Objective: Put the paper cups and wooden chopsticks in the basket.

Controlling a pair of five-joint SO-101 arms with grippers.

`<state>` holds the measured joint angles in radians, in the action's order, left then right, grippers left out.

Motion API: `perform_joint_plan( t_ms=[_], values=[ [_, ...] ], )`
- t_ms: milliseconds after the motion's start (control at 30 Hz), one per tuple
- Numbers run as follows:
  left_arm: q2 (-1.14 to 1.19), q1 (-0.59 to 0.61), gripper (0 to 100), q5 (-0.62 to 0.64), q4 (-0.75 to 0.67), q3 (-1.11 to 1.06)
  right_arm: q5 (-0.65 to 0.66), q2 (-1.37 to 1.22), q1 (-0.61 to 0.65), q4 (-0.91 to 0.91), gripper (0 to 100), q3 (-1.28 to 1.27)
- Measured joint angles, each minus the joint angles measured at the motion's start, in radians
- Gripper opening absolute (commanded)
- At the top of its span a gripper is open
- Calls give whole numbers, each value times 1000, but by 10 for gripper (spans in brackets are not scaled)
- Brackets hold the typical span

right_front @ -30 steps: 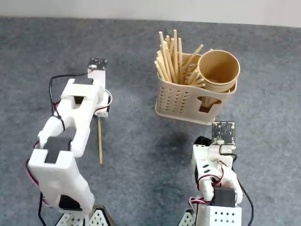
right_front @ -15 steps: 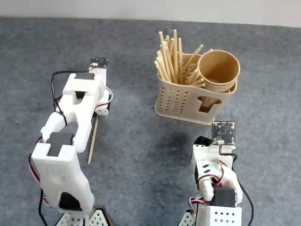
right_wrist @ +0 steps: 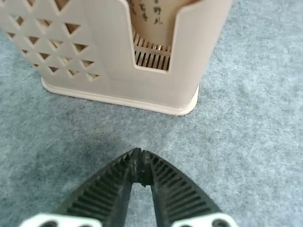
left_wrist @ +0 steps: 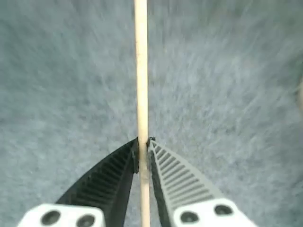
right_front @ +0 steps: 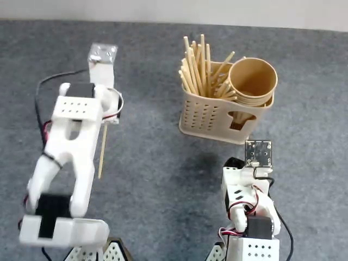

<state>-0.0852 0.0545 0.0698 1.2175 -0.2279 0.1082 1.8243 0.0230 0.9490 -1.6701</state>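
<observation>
Left gripper point(left_wrist: 143, 142): the two ribbed jaws are pressed in on a single chopstick point(left_wrist: 140, 71), tips meeting the wood from both sides, and the stick runs straight on past the tips over the grey mat point(right_front: 157, 179). In the high view the left arm point(right_front: 70, 141) lies stretched over the left half of the mat, and the free length of the stick shows from under its wrist, pointing back toward the arm bases. We cannot tell whether its far end touches the mat or hangs clear of it. The stick is well apart from the basket point(right_front: 209, 117), which stands upright on the far right part of the mat. One compartment holds a bundle of chopsticks point(right_front: 198, 62) standing on end and fanned out above the rim. The compartment beside it holds nested paper cups point(right_front: 253, 81), mouths up. Right gripper point(right_wrist: 141, 165): jaws together at the tips, nothing between them, poised over bare mat just short of the basket's notched wall. The right arm point(right_front: 247, 201) sits folded near its base, on the near side of the basket.
</observation>
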Motion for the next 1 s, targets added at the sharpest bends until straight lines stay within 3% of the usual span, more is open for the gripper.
perform_joint_plan(
  t_ms=[400, 1000],
  values=[
    [-356, -206, 7, 2, -115, 0, 0, 0, 0, 0, 5, 0],
    [-634, -456, 7, 0, -632, 0, 0, 0, 0, 0, 5, 0]
  ],
)
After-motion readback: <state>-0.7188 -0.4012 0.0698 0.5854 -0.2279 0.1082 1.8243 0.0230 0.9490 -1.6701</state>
